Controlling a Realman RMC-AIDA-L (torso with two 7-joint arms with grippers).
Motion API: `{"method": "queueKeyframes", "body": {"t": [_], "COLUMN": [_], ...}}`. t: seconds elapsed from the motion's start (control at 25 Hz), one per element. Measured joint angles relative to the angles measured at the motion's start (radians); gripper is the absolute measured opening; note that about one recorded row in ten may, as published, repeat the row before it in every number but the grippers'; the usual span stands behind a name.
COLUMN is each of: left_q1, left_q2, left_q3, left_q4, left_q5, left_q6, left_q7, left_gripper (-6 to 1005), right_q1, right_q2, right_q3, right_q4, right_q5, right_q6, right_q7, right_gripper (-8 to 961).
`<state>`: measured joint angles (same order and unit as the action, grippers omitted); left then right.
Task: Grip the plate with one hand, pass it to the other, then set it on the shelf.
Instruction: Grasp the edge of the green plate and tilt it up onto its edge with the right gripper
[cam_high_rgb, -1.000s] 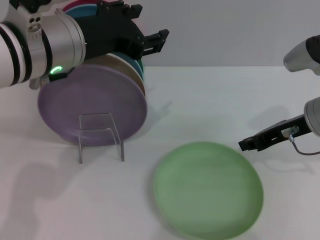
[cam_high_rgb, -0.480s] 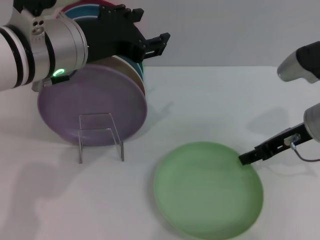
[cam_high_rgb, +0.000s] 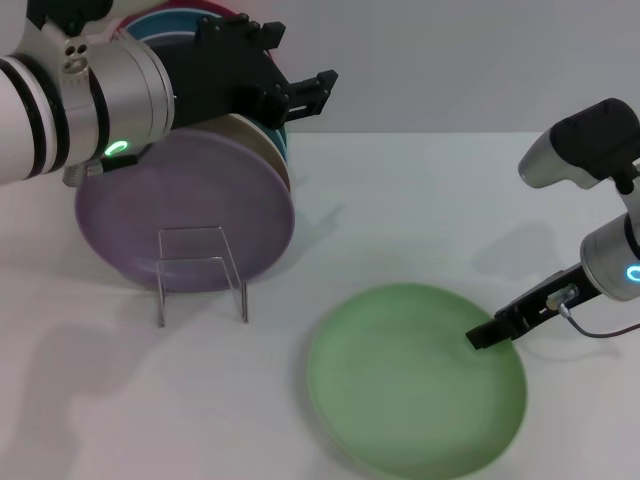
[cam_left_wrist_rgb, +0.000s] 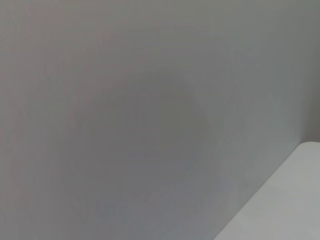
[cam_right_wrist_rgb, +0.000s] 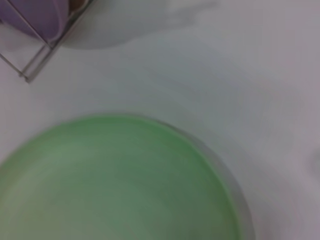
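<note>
Fingertips of the right gripper were seen at the mint-green plate rim (their spread could not be judged); the plate lay flat beside the metal wire rack, under the right gripper.

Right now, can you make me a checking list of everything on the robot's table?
Surface: white table, no spills seen.
Job's things: mint-green plate lies flat near the front; metal wire rack holds standing plates.
Clutter: lavender plate at the front of the rack, others behind it.
Grippers: right end effector low over the green plate's right rim, grip cannot be told; left end effector raised above the rack, open.
Cables: thin cable loops by the right wrist.
Surroundings: plain grey wall.
</note>
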<state>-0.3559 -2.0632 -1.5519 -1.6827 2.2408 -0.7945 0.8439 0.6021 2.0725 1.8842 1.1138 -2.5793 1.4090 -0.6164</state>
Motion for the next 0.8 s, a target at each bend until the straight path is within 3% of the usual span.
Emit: {"method": "queueKeyframes", "body": {"t": [0.24, 0.48, 0.68, 0.8], "left_q1": [0.000, 0.000, 0.002, 0.004], "left_q2": [0.000, -0.001, 0.000, 0.000], "left_q3": [-0.003, -0.005, -0.007, -0.008], "left_q4": [0.003, 0.004, 0.005, 0.005], "left_q5": [-0.001, -0.001, -0.001, -0.001], "left_q6": [0.000, 0.001, 0.007, 0.010], "left_q7": [0.011, 0.012, 0.013, 0.014], "left_gripper": [701, 701, 701, 701], "right_q1": [0.005, 0.002, -0.001, -0.005], "right_q2": [0.000, 0.001, 0.001, 0.002], "right_q3": [-0.046, -0.080, -0.080, -0.080], "right_q4": [-0.018, -0.016, -0.010, -0.005], "right_q5": [-0.017, -0.017, -0.017, -0.015], "right_q6": [-0.025, -0.049, -0.052, -0.057], "right_q7": [0.008, 0.013, 0.008, 0.006], "right_gripper": [486, 240, 125, 123]}}
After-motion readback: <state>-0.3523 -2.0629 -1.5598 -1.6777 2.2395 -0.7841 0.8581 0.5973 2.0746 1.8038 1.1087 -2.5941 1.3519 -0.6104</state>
